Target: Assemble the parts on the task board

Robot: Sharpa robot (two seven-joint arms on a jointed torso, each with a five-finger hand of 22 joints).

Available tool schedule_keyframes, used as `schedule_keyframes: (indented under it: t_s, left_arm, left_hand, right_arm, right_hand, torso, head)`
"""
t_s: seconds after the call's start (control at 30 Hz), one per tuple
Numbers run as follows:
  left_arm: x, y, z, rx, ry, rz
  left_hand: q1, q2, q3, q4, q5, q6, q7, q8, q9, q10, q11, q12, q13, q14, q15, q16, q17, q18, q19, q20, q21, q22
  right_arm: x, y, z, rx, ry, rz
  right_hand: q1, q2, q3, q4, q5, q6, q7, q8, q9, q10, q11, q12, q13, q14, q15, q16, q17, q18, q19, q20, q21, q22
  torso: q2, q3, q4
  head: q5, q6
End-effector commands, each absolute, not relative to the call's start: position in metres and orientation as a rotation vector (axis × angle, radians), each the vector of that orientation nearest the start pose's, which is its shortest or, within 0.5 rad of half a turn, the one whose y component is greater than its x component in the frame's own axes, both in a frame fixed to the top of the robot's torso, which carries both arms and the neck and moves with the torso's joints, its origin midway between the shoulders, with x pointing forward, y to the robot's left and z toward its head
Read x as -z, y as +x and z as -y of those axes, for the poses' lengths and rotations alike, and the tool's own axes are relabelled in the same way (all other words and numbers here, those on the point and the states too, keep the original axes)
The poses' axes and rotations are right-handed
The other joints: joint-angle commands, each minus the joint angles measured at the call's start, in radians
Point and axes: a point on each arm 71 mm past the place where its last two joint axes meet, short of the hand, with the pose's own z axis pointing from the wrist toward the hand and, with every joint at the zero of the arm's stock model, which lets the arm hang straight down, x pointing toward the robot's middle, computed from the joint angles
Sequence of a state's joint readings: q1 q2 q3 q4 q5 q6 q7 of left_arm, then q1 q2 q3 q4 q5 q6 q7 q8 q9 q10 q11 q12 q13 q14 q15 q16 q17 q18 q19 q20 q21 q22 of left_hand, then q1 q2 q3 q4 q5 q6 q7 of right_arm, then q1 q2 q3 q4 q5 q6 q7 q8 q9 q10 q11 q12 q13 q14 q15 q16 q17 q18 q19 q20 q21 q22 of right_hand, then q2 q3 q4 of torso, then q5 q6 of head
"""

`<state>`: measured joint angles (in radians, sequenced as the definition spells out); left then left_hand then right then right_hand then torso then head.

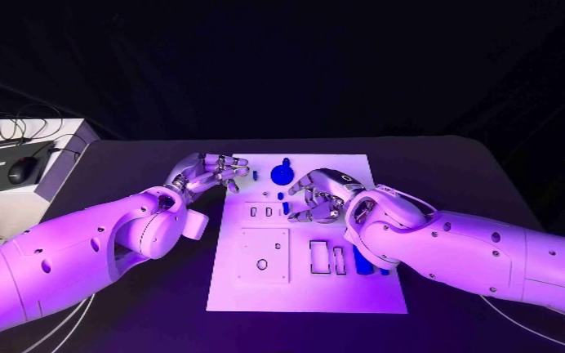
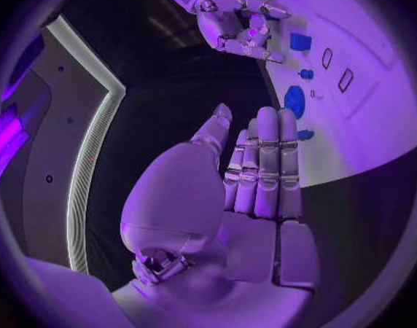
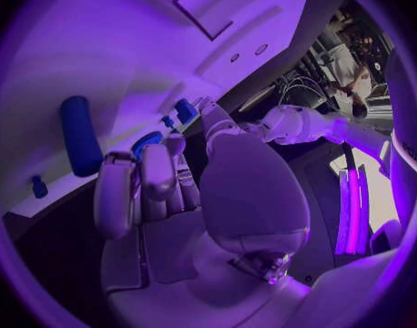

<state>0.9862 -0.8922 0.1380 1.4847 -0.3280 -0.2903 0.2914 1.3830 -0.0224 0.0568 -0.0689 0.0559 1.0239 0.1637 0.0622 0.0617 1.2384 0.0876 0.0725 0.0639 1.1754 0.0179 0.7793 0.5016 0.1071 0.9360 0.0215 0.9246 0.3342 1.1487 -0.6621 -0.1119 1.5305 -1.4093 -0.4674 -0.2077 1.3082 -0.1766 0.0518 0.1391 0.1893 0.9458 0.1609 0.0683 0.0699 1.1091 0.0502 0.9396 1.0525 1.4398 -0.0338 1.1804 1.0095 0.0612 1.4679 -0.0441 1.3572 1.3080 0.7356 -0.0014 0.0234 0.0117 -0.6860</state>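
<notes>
Black table point(image 1: 471, 165) | task board point(image 1: 353, 288) central | left hand point(image 1: 212, 173) at its edge

In your right wrist view, the right hand point(image 3: 172, 197) sits over the edge of the task board point(image 3: 108, 51), its fingers point(image 3: 117, 189) held side by side and bent a little toward the board, with nothing between them. A long blue cylinder point(image 3: 81, 135) lies on the board just beside those fingers. A small blue peg point(image 3: 38, 187) stands at the board's edge, near the cylinder's end. A round blue disc point(image 3: 146, 141) shows just past the fingertips, and a blue block point(image 3: 185, 110) sits beyond it. The left arm point(image 3: 304, 124) reaches in toward the board's far edge.
</notes>
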Motion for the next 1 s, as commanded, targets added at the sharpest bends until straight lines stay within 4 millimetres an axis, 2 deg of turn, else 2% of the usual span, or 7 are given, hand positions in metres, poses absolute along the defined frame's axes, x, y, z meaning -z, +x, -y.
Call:
schedule_keyframes:
  t_s: [0.03, 0.37, 0.5, 0.6, 0.67, 0.77, 1.0]
  left_arm:
    - [0.221, 0.476, -0.241, 1.39, -0.961, -1.544]
    - [0.222, 0.475, -0.241, 1.357, -0.93, -1.581]
    - [0.223, 0.475, -0.24, 1.327, -0.931, -1.615]
    - [0.223, 0.474, -0.24, 1.29, -0.924, -1.655]
    - [0.222, 0.475, -0.24, 1.257, -0.919, -1.693]
    - [0.22, 0.474, -0.237, 1.205, -0.902, -1.764]
    - [0.217, 0.474, -0.223, 1.078, -0.861, -2.035]
  left_hand:
    - [0.0, 0.003, -0.002, -0.003, -0.002, -0.008, -0.002, 0.003, 0.002, 0.005, -0.002, 0.004, 0.0, -0.009, -0.001, 0.01, 0.004, 0.003, -0.008, -0.002, 0.009, 0.004]
    - [-0.004, -0.003, -0.023, -0.007, -0.002, -0.007, -0.016, 0.003, 0.002, 0.053, -0.027, 0.088, 0.021, -0.039, -0.015, 0.103, 0.047, -0.008, -0.028, -0.014, 0.056, 0.035]
    - [-0.019, -0.019, -0.038, 0.007, 0.002, -0.053, 0.009, 0.009, 0.003, -0.012, -0.012, 0.195, 0.084, -0.044, -0.005, 0.109, 0.044, -0.007, -0.027, -0.013, 0.056, 0.036]
    - [-0.046, -0.034, -0.04, 0.032, -0.002, -0.051, 0.008, 0.029, 0.005, -0.044, -0.016, 0.291, 0.145, -0.018, -0.01, 0.111, 0.041, 0.0, -0.003, -0.015, 0.054, 0.033]
    - [-0.085, -0.052, -0.03, 0.072, -0.005, -0.052, 0.001, 0.055, 0.005, -0.081, -0.024, 0.41, 0.222, 0.009, -0.018, 0.132, 0.055, 0.005, 0.023, -0.021, 0.062, 0.035]
    - [-0.121, -0.054, -0.027, 0.113, -0.003, -0.036, -0.016, 0.095, 0.009, -0.083, -0.041, 0.505, 0.282, 0.048, -0.035, 0.178, 0.084, 0.015, 0.061, -0.034, 0.095, 0.052]
    - [-0.237, -0.026, -0.106, 0.222, -0.001, 0.023, -0.074, 0.255, 0.079, -0.072, -0.082, 0.676, 0.405, 0.116, -0.071, 0.256, 0.159, 0.027, 0.106, -0.065, 0.174, 0.101]
  right_arm:
    - [0.217, 0.456, 0.117, -0.814, -0.057, -1.637]
    - [0.194, 0.457, 0.146, -0.924, 0.077, -1.494]
    - [0.183, 0.46, 0.161, -0.971, 0.162, -1.414]
    - [0.176, 0.464, 0.173, -0.999, 0.239, -1.377]
    - [0.173, 0.467, 0.181, -1.012, 0.295, -1.366]
    - [0.168, 0.472, 0.193, -1.025, 0.354, -1.361]
    - [0.162, 0.482, 0.218, -1.024, 0.472, -1.371]
  right_hand:
    - [-0.002, -0.001, -0.012, 0.001, 0.005, -0.015, 0.012, -0.005, -0.001, 0.001, 0.005, 0.005, -0.001, -0.002, 0.008, 0.005, 0.001, -0.006, 0.074, 0.006, 0.004, 0.206]
    - [-0.005, -0.008, -0.024, 0.037, 0.003, -0.015, 0.012, -0.004, -0.001, -0.01, 0.006, -0.005, -0.011, -0.004, 0.009, 0.0, -0.004, -0.004, 0.073, 0.006, -0.003, 0.205]
    - [-0.031, 0.015, -0.025, 0.019, 0.01, -0.003, 0.008, -0.004, 0.0, -0.015, 0.004, -0.013, -0.016, -0.005, 0.007, -0.012, -0.016, -0.003, 0.071, 0.005, -0.012, 0.202]
    - [-0.057, 0.039, -0.031, -0.008, 0.016, 0.007, 0.005, -0.004, 0.0, -0.014, 0.002, -0.013, -0.017, -0.004, 0.005, -0.017, -0.018, -0.002, 0.071, 0.003, -0.016, 0.201]
    - [-0.071, 0.057, -0.035, -0.034, 0.02, 0.018, 0.002, -0.002, 0.001, -0.014, -0.001, -0.014, -0.016, -0.004, 0.003, -0.018, -0.017, -0.003, 0.071, 0.002, -0.017, 0.201]
    - [-0.085, 0.09, -0.053, -0.07, 0.039, 0.033, -0.003, -0.001, 0.001, -0.017, -0.004, -0.02, -0.02, -0.004, 0.0, -0.024, -0.023, -0.001, 0.07, -0.001, -0.026, 0.199]
    - [-0.113, 0.155, -0.101, -0.127, 0.054, 0.084, -0.024, 0.025, 0.011, -0.014, -0.018, -0.028, -0.02, -0.003, -0.011, -0.05, -0.045, 0.0, 0.068, -0.014, -0.053, 0.193]
  torso:
    - [0.0, -0.0004, -0.0005]
    - [0.0, 0.001, -0.0016]
    - [-0.001, 0.0023, -0.0008]
    - [-0.003, 0.0039, -0.0007]
    - [-0.005, 0.006, -0.0005]
    - [-0.009, 0.0097, -0.0004]
    - [-0.021, 0.0168, -0.0029]
  head:
    - [0.001, 0.001]
    - [0.002, 0.011]
    - [0.002, 0.013]
    - [0.001, 0.015]
    - [0.001, 0.015]
    - [0.002, 0.013]
    - [0.002, 0.012]
